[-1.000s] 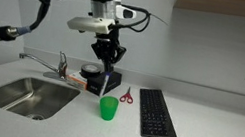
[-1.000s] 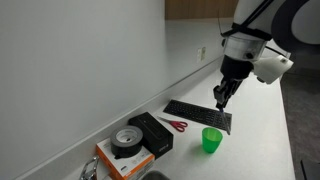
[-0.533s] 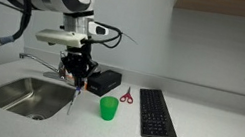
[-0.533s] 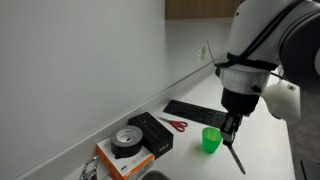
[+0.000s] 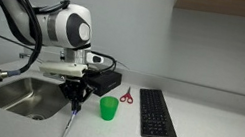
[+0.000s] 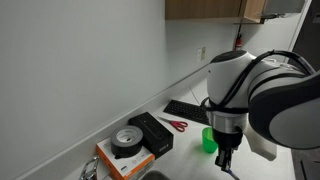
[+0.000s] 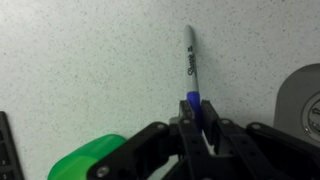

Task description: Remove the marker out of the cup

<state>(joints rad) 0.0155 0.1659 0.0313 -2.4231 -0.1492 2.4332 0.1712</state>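
In an exterior view the sink (image 5: 16,96) sits leftmost. Next, the claw (image 5: 76,97) hangs low over the counter (image 5: 202,133), pinching the blue end of the marker (image 5: 68,122). The marker points down, clear of the cup (image 5: 107,108) just to its right. Scissors (image 5: 126,96) and keyboard (image 5: 158,113) follow.

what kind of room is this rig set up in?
Probably an office or lab kitchenette: a stainless sink set in a speckled countertop, wooden wall cabinets above, and a black keyboard on it, hinting at a workplace rather than a home.
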